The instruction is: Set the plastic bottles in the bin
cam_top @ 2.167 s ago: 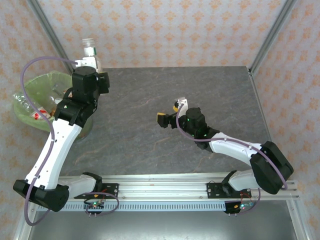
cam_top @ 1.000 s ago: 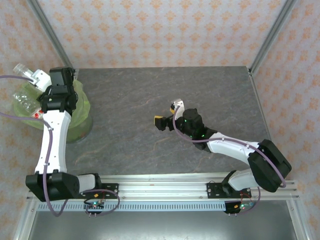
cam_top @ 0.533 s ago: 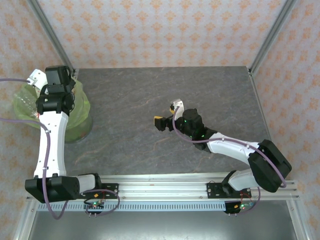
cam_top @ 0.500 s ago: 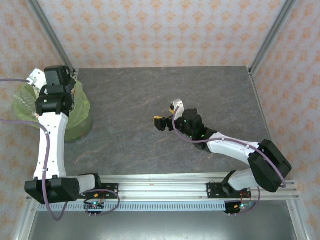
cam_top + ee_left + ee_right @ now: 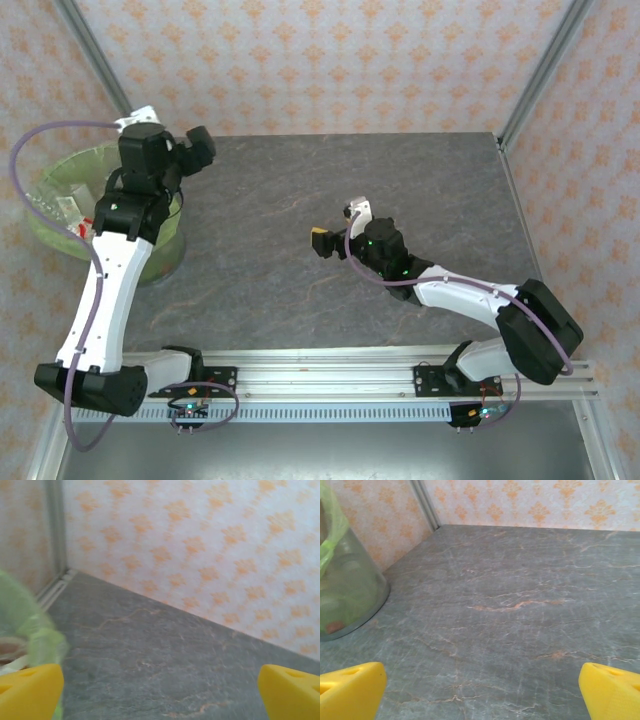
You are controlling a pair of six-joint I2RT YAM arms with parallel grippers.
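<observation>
**Both grippers wide and empty; bottles lie in the bin**

Grey marbled table [image 5: 400, 180], walled in by pale wallpaper [image 5: 330, 60] with an orange motif. Metal frame posts [image 5: 545, 70] rise at the back corners.

Bin [image 5: 42, 228]: round, lined with a lime-green bag. It stands at the left edge of the table, toward the back. Its rim hangs partly past the table edge in the top view.

Plastic bottles [image 5: 62, 205]: clear, lying jumbled inside the bin, with a red label showing among them. Too crowded and too small to count.

Left gripper [image 5: 160, 692]: the arm rises from its base and crosses the right side of the bin, wrist up near the back-left corner of the table. In the left wrist view the two yellow fingertips [image 5: 27, 690] sit in the bottom corners, spread as far as the view allows. Between them is only stone and the back wall, and nothing is held. The green liner shows as a blur at the left, just above the left fingertip.

Right gripper [image 5: 338, 226]: at mid-table, well apart from the bin and aimed toward the left side. In the right wrist view its yellow pads [image 5: 350, 690] are likewise in the bottom corners, spread wide, with bare stone between them and nothing gripped. That view catches the bin side-on at the far left: a clear wall with green liner inside. A small reddish patch sits low within, too blurred to name.
</observation>
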